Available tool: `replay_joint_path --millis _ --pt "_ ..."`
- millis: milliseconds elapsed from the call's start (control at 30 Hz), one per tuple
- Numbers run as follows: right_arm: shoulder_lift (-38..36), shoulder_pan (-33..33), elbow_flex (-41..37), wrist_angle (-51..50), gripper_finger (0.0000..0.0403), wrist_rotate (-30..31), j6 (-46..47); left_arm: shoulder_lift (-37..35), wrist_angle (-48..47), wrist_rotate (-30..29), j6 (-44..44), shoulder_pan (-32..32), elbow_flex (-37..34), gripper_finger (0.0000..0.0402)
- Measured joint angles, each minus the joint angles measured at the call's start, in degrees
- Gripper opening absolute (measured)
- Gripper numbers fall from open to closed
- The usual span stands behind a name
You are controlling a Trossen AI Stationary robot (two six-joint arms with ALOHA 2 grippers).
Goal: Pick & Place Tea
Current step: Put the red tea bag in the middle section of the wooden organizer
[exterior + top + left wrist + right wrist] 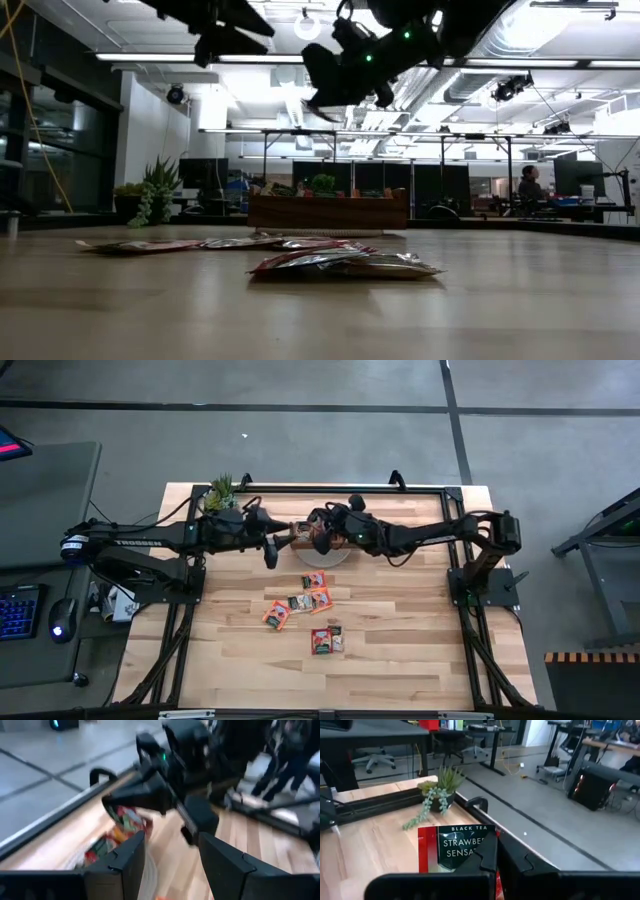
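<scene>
My right gripper (pixel 318 542) hovers over the brown wooden tray (pixel 298 538) at the table's far middle, shut on a red tea sachet (pixel 451 847) with a dark label. Several tea sachets lie in the tray (pixel 102 847). More tea sachets lie flat on the table nearer the front (pixel 313 580) (pixel 277 615) (pixel 327 640). My left gripper (pixel 270 550) stands open just left of the tray, raised off the table, with nothing between its fingers (pixel 125 865). My right gripper pinches the red sachet between its two fingers (pixel 487 852), at one edge near a corner (pixel 485 837). The fingers come nearly level from the table's right side. The sachet is lifted clear above the tray, its printed face toward the wrist camera.
A small potted plant (pixel 222 490) stands at the table's far left corner. A black frame rail (pixel 330 488) runs along the far edge. Under the tray lies a pale round plate (pixel 335 557). Bare wood lies in front of the loose sachets.
</scene>
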Motion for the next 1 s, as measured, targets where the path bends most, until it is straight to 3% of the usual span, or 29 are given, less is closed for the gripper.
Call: replay_joint_path --millis 333,533,733,1000 --pt "-5.2 0.0 0.0 0.6 0.0 1.2 -6.3 6.9 8.8 -1.0 -0.1 0.0 0.1 0.0182" --pt "-8.0 0.3 0.0 0.4 0.0 1.1 -9.6 9.4 15.3 -4.4 -1.7 0.0 0.1 0.0182" --pt "-8.1 1.0 0.0 0.3 0.0 -1.9 -10.1 10.2 20.9 -8.8 -1.2 0.0 0.0 0.0182" --pt "-8.1 1.6 0.0 0.2 0.0 -2.8 -11.7 12.8 23.6 -9.0 -1.4 0.0 0.1 0.0182"
